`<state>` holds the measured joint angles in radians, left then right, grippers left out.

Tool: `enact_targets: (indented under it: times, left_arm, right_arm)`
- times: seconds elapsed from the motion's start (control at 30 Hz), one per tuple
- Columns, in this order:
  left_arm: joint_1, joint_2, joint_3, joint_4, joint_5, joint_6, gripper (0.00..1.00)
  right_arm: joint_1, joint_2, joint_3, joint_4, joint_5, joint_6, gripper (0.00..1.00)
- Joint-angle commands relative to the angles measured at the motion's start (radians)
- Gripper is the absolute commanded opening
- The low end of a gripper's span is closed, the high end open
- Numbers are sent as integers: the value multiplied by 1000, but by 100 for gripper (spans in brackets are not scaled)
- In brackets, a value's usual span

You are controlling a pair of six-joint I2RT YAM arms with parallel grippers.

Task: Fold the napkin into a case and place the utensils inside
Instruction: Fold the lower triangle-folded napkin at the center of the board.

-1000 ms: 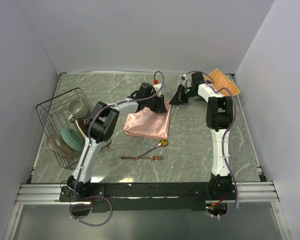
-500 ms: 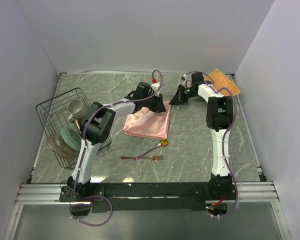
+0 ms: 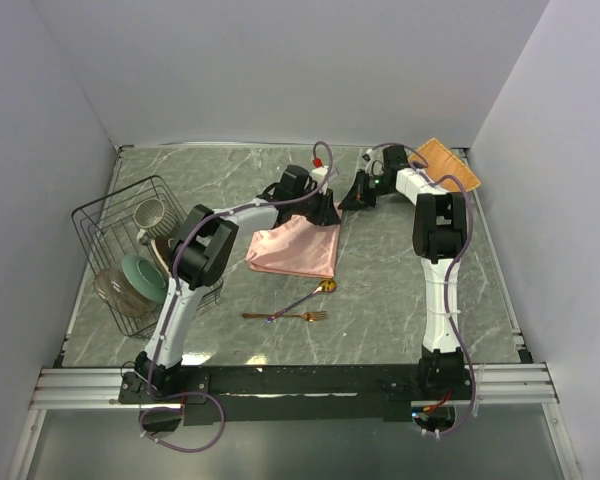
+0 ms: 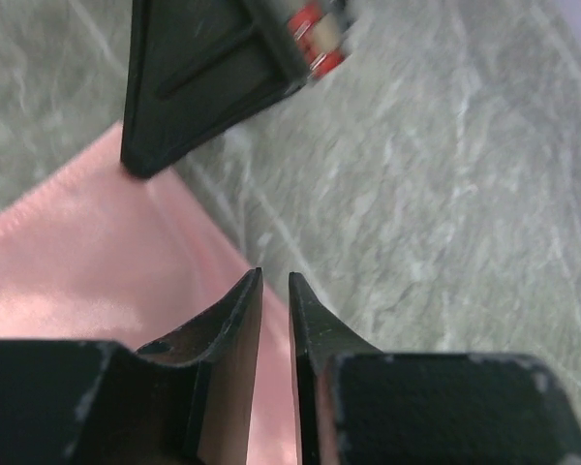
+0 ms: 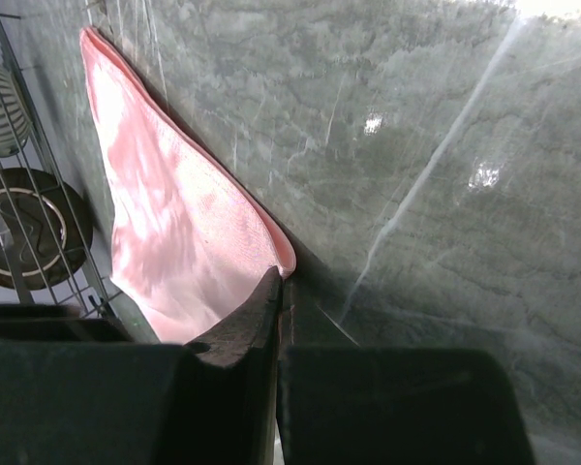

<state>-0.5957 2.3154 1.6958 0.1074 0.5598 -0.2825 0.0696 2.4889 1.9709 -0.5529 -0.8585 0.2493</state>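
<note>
Over the napkin (image 3: pixel 295 252), the left pincer (image 4: pixel 274 283) angles down.

The grey marbled counter (image 3: pixel 400 300) has wide room at its near right; the black wire rack of dishes (image 3: pixel 120 240) blocks the left; the thin gold spoon (image 3: pixel 300 301) and gold fork (image 3: pixel 285 316) lie across the near middle; the left tool (image 3: pixel 328 218) and right tool (image 3: pixel 348 204) crowd the far right corner of the soft pink cloth (image 3: pixel 295 250); the orange woven mat (image 3: pixel 445 163) fills the far right corner.
</note>
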Motion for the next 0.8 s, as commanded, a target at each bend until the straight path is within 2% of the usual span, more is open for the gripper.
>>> enact_targets:
  times: [0.0, 0.4, 0.63, 0.73, 0.77]
  left_arm:
    - [-3, 39, 18, -14, -1, 2, 23]
    - [-3, 75, -1, -63, -38, 0, 20]
    - [2, 69, -2, -64, -51, -6, 19]
    - [2, 36, -19, -49, -41, 3, 21]
    - [2, 26, -22, -48, -38, 6, 25]
  right_arm:
    - [9, -76, -27, 14, 3, 2, 0]
    - [16, -146, -78, 51, -76, 35, 0]
    - [27, -234, -205, -11, -99, -21, 0]
    - [33, -246, -237, -41, -87, -60, 0]
    - [32, -246, -242, -42, -82, -67, 0]
